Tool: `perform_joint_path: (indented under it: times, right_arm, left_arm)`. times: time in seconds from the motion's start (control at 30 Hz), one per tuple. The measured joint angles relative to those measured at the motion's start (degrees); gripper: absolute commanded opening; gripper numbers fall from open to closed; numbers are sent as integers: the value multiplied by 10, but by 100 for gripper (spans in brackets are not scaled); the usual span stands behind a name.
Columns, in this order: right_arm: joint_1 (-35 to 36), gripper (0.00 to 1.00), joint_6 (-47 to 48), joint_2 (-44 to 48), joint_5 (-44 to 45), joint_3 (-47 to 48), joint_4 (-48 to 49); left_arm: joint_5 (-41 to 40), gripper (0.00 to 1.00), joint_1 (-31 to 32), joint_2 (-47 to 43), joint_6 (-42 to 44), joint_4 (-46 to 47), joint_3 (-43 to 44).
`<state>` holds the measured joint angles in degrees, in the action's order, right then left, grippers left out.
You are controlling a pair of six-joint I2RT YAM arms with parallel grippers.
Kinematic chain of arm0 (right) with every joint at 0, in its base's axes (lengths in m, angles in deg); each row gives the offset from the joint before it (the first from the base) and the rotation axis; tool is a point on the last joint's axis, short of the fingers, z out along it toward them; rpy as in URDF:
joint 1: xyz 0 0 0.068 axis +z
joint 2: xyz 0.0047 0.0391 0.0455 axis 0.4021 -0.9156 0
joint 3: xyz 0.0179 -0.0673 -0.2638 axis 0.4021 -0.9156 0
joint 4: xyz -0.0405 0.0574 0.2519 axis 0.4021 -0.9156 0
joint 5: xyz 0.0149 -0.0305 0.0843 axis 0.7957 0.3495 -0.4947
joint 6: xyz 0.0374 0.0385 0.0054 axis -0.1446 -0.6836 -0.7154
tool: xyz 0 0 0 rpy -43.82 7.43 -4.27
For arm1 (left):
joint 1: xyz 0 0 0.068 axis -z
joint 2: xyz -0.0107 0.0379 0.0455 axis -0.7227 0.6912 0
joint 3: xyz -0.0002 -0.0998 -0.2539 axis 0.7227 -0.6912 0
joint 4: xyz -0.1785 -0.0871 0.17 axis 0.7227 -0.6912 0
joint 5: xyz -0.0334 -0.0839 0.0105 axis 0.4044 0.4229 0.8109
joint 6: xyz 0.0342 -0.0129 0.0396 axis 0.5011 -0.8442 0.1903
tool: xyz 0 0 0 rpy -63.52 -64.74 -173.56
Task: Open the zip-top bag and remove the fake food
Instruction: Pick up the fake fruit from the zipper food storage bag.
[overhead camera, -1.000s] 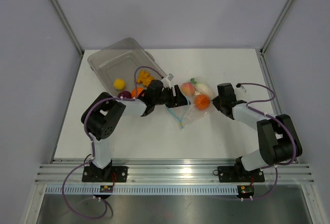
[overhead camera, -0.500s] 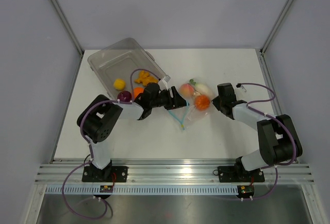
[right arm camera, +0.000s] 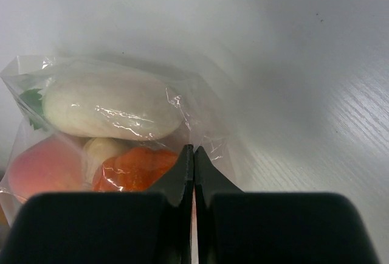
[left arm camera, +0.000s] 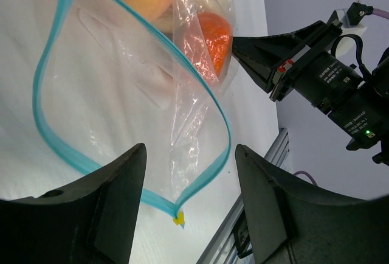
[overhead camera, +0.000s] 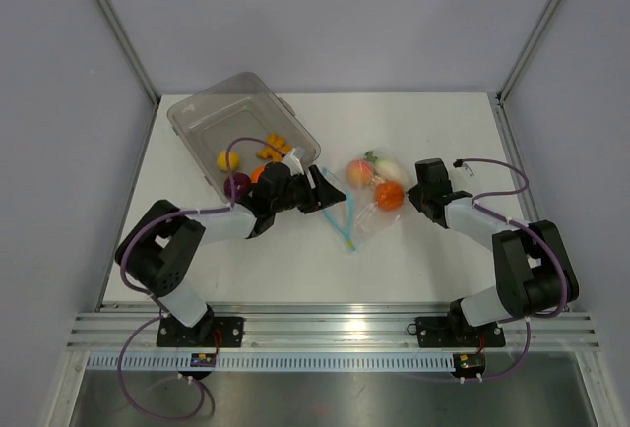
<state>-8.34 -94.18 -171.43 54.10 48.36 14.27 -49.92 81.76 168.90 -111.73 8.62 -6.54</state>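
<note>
— What sits furthest left?
— A rigid clear tub (overhead camera: 231, 112), rounded at the corners, with some of the fake food (overhead camera: 236, 185) in it: yellow, dark purple and knobbly orange.
— And the left gripper (overhead camera: 333, 197)?
— Just beside the tub, black fingers spread wide and clamping nothing. Its wrist view looks between them onto the zip-top bag (left arm camera: 182, 93).
— Where is the bag?
— Flat on the table, between the two grippers. It is thin, crinkly film, and its light-blue zip strip (overhead camera: 340, 218) is parted in a loop. Inside are a peach-coloured round (overhead camera: 356, 172), a smooth white oblong (right arm camera: 109, 109) with a green leaf, and a glossy orange piece (overhead camera: 389, 195).
— The right gripper (overhead camera: 408, 194)?
— Fingers pressed together, tips against the bag's film by the orange piece. Whether film is nipped between them I cannot tell.
— The surroundings?
— A white table (overhead camera: 443, 250), faintly grained, grey wall panels (overhead camera: 325, 24), aluminium posts (overhead camera: 113, 24), and a ribbed rail (overhead camera: 335, 324) at the near edge
</note>
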Motion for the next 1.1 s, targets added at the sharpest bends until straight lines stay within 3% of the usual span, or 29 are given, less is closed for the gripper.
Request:
perform_joint_path:
  times: [0.13,0.23,0.7,0.9,1.1]
  right_arm:
    - [0,0,0,0,1,0,-3]
    - [0,0,0,0,2,0,-6]
    - [0,0,0,0,2,0,-6]
    - [0,0,0,0,1,1,-6]
    - [0,0,0,0,1,1,-6]
  left_arm:
    - [-29,62,0,-49,-6,-5,-36]
    - [-41,72,0,-70,-6,-3,-53]
    - [-44,78,9,-26,27,14,-18]
    - [-44,70,22,17,35,12,38]
    - [-42,56,28,37,41,10,74]
